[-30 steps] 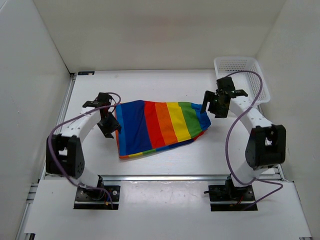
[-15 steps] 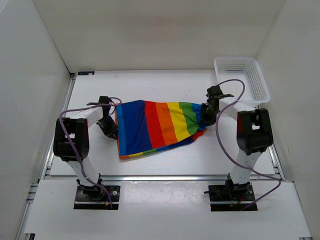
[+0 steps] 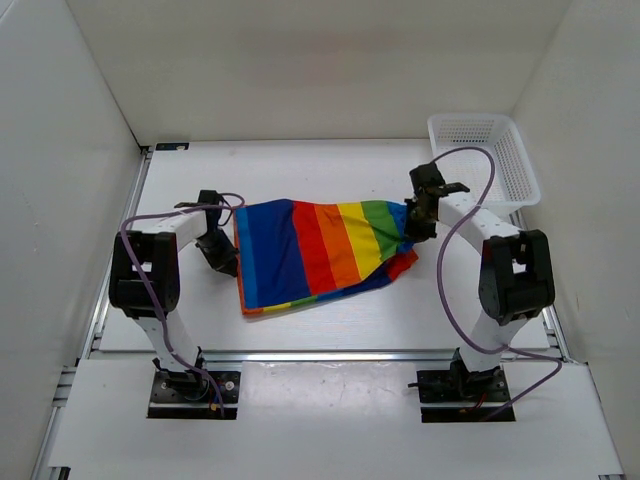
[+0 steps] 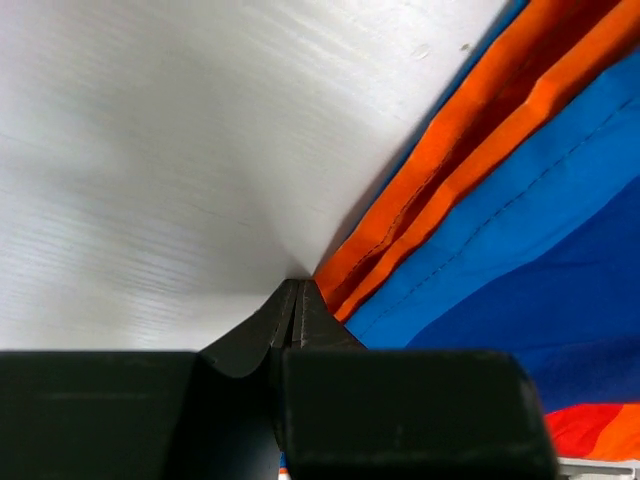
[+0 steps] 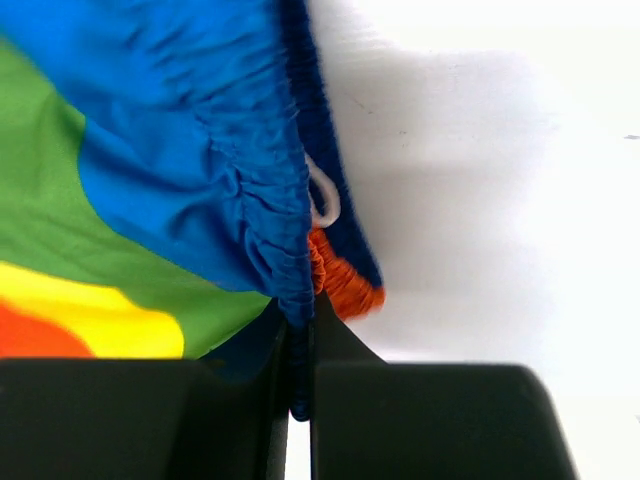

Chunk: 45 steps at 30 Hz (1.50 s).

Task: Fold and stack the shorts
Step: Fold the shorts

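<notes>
Left claw [image 4: 297,300]: fingers pressed together on orange-and-blue hem of shorts [image 4: 500,250]; pinched cloth itself hidden between pads. Right claw [image 5: 300,335]: clamped on gathered blue waistband, white cord loop [image 5: 323,200] just above fingertips, cloth below cut off by claw body. Shorts stretched between both claws, near edge drooping onto table [image 3: 330,170]. White mesh basket [image 3: 485,150] beyond right claw, apart.

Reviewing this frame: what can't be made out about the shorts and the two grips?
1. Top view: the underside and lower layers of the shorts, hidden by their own top layer.
2. Top view: how the left gripper and right gripper pinch the cloth; too small, and covered by the wrists.
3. Left wrist view: how much hem is pinched; the gripper body blocks it.
4. Right wrist view: the white loop, partly behind the waistband.
</notes>
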Each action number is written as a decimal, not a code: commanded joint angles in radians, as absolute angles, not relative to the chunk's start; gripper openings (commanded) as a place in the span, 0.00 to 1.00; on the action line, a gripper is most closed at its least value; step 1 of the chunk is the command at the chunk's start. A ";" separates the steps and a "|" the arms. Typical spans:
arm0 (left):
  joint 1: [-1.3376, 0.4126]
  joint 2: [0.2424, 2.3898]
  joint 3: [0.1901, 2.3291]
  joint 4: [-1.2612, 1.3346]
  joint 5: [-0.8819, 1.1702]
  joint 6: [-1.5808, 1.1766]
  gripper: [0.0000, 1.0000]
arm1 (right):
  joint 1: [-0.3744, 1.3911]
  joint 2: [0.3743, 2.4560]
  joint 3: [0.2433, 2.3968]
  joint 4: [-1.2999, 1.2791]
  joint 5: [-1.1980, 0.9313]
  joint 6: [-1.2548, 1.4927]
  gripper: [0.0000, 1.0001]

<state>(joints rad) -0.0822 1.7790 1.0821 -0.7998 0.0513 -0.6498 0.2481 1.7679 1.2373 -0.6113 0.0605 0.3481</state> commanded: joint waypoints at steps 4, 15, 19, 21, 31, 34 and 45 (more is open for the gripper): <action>-0.095 1.839 1.150 -0.746 0.080 -0.637 0.11 | 0.400 1.684 1.416 -0.739 0.267 0.351 0.00; -0.095 1.875 1.177 -0.736 0.110 -0.606 0.11 | 0.537 1.723 1.459 -0.824 0.428 0.463 0.00; -0.095 1.875 1.177 -0.736 0.110 -0.595 0.11 | 0.470 1.703 1.372 -0.824 0.428 0.463 0.49; -0.095 1.875 1.177 -0.736 0.110 -0.595 0.11 | 0.433 1.680 1.330 -0.824 0.428 0.463 0.76; -0.095 1.875 1.186 -0.736 0.110 -0.595 0.11 | 0.178 1.640 1.201 -0.655 0.000 0.351 0.97; -0.095 1.875 1.195 -0.736 0.110 -0.595 0.11 | 0.178 1.698 1.226 -0.620 -0.052 0.342 0.99; -0.066 1.884 1.204 -0.746 0.110 -0.595 0.11 | 0.178 1.842 1.175 -0.508 -0.137 0.405 0.71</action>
